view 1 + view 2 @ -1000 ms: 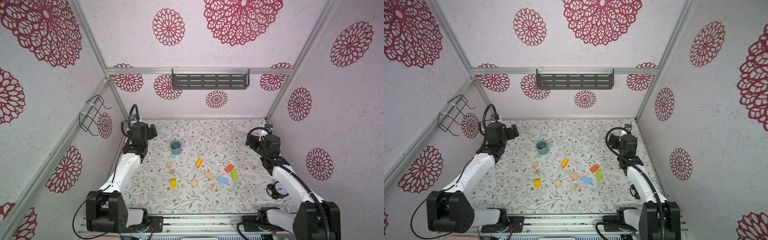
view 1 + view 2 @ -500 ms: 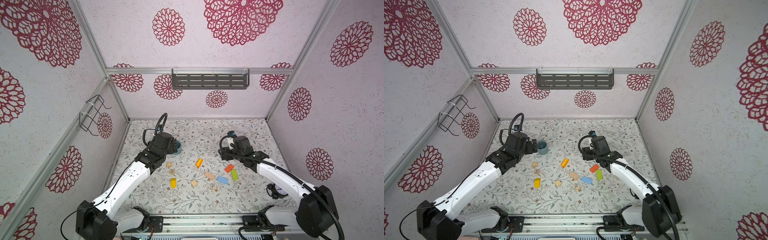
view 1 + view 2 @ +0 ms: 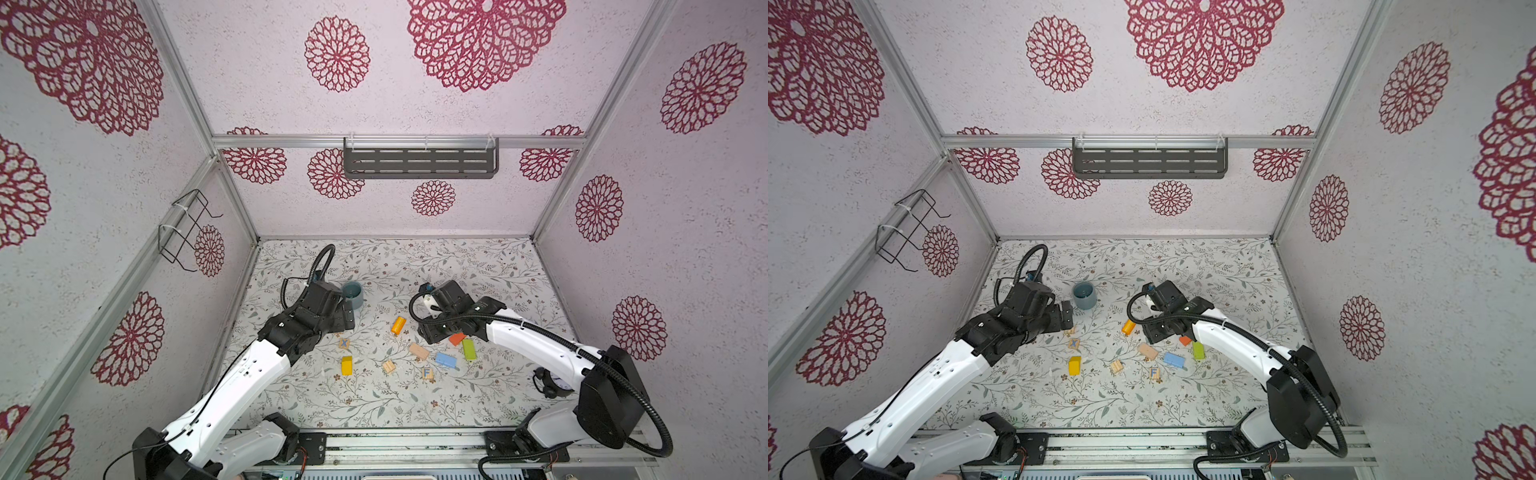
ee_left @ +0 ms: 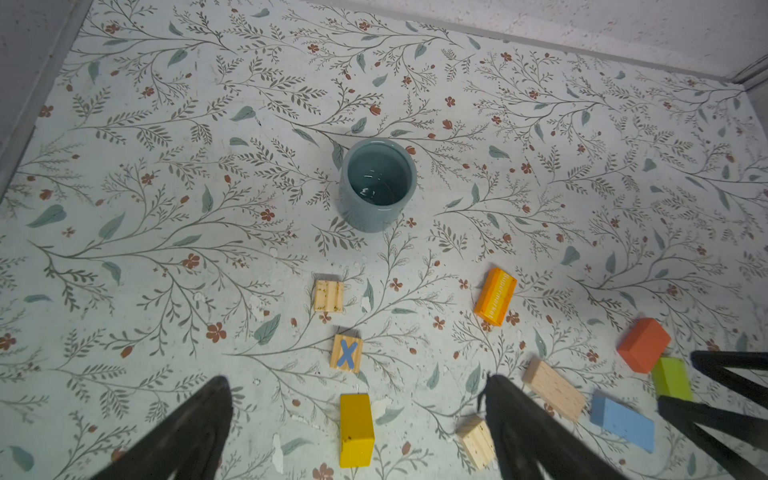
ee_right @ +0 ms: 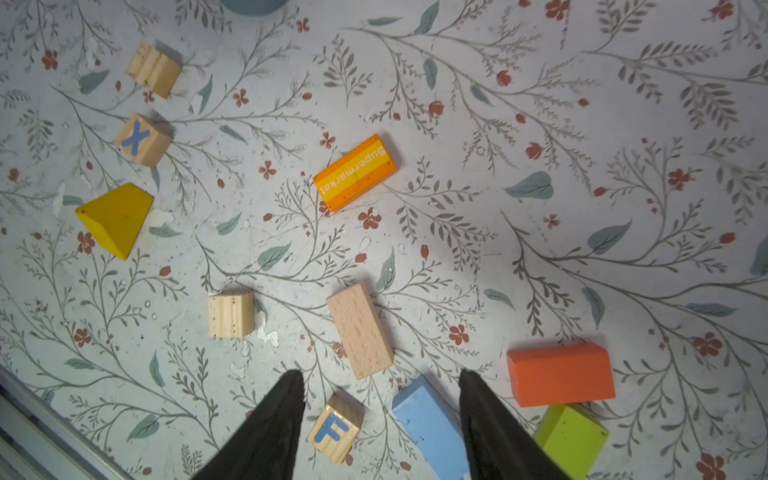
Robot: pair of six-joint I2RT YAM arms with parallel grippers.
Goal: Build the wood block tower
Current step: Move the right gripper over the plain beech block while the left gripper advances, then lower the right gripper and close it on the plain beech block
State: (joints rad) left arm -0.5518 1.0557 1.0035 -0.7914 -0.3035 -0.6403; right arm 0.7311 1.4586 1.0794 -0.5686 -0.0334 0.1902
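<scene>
Block [image 3: 456,339] (red) half under R arm [image 3: 519,337]

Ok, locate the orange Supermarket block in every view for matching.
Top view: the orange Supermarket block lies mid-mat, lower right of the teal cup.
Top view: the block lies lower right of the cup.
Left wrist: the block sits between the cup and the red-orange block.
Right wrist: the block lies just beyond the pale oblong block.
Shared landmark: the X cube, in all four.
</scene>
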